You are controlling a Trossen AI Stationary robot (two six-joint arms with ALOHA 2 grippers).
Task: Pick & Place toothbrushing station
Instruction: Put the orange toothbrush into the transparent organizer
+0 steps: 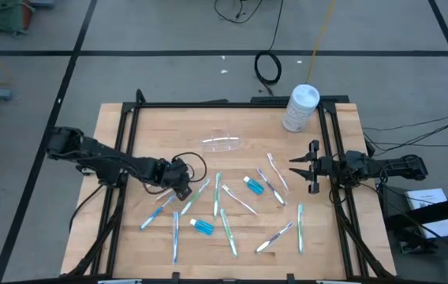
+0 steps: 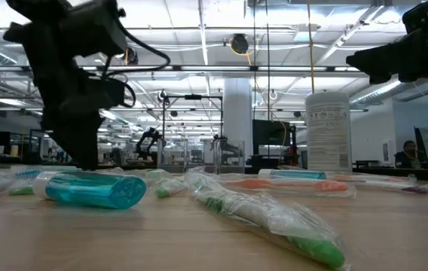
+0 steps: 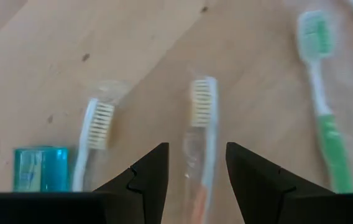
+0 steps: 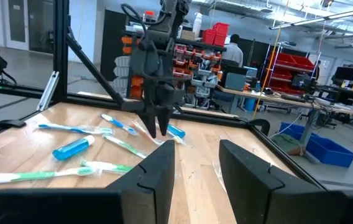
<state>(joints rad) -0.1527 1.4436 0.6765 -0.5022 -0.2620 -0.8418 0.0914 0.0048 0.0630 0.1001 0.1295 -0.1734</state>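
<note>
Several wrapped toothbrushes lie flat and scattered over the wooden table [image 1: 129, 126]. Two blue tubes [image 1: 254, 185] [image 1: 202, 227] lie among them. The clear plastic container lies flat farther back. My left gripper [image 1: 183, 188] points steeply down, open, over the left part of the scatter. In the left wrist view its fingers [image 3: 151, 174] stand on either side of a wrapped toothbrush with an orange handle [image 3: 200, 124], just above it. My right gripper [image 1: 293, 167] waits open and level at the table's right side, clear of everything.
A white round-lidded canister [image 1: 301, 106] stands upright at the back right. A black frame rail [image 1: 208, 103] runs round the table's edges. A white-handled toothbrush [image 3: 96, 134], a blue tube [image 3: 40, 168] and a green toothbrush [image 3: 325, 118] lie close around the left gripper.
</note>
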